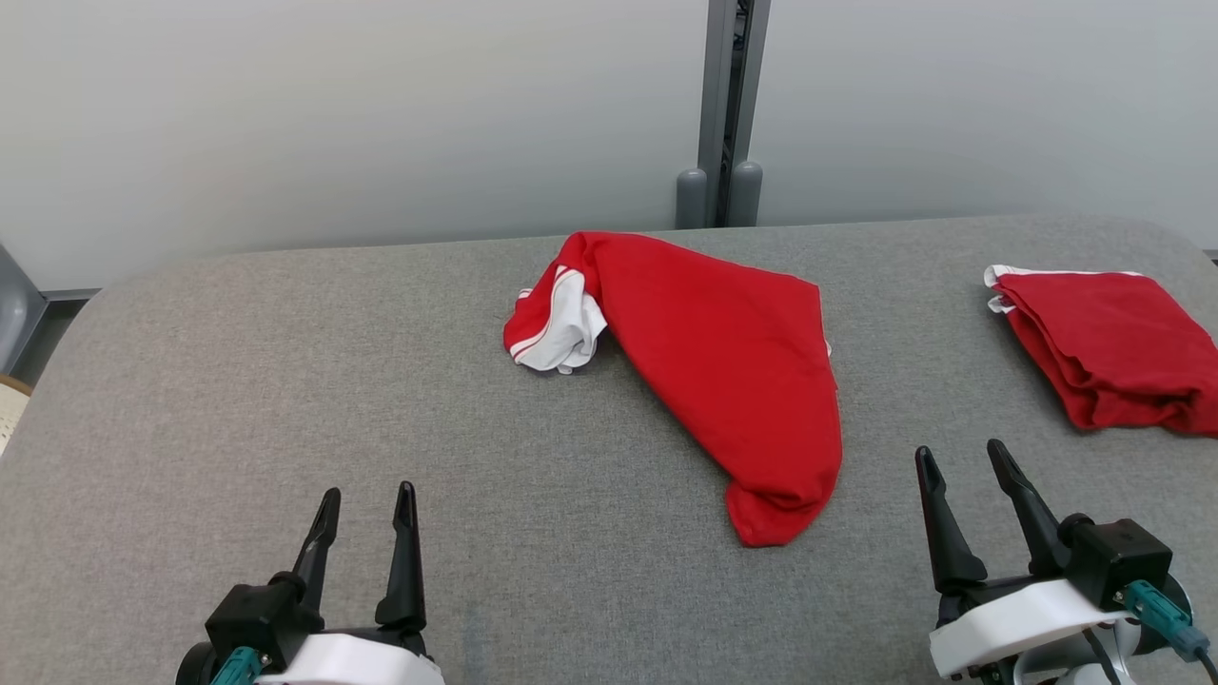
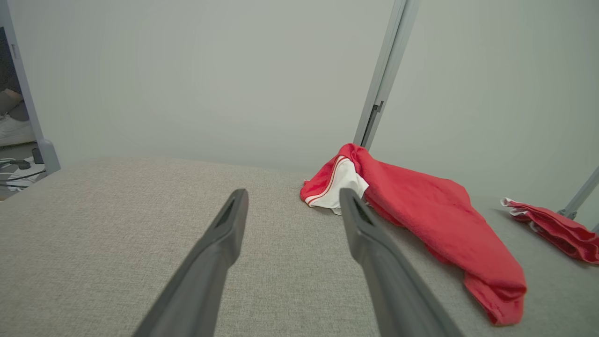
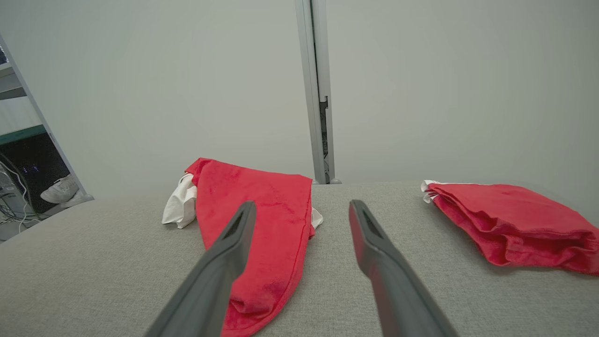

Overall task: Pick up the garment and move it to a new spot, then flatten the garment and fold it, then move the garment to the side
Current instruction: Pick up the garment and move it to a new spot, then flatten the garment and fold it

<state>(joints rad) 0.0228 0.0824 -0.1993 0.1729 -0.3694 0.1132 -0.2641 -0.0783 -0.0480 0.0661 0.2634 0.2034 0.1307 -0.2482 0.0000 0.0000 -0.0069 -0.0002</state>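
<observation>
A crumpled red garment [image 1: 723, 371] with white trim lies in a loose heap at the middle back of the grey padded table [image 1: 285, 381]. It also appears as the red garment [image 2: 435, 220] right of my left fingers, and as the red garment [image 3: 262, 224] behind my right gripper's left finger. My left gripper [image 1: 366, 499] hovers open near the front left, empty. My right gripper [image 1: 961, 457] stands open at the front right, empty, just right of the heap's near end. The left gripper [image 2: 292, 199] and right gripper [image 3: 302, 210] both show spread fingers.
A second red garment [image 1: 1109, 347], folded, lies at the table's far right; it shows again as the folded garment [image 3: 510, 224] and the folded garment [image 2: 552, 227]. A grey wall with a vertical post [image 1: 728, 105] stands behind the table. The table's left half is bare fabric.
</observation>
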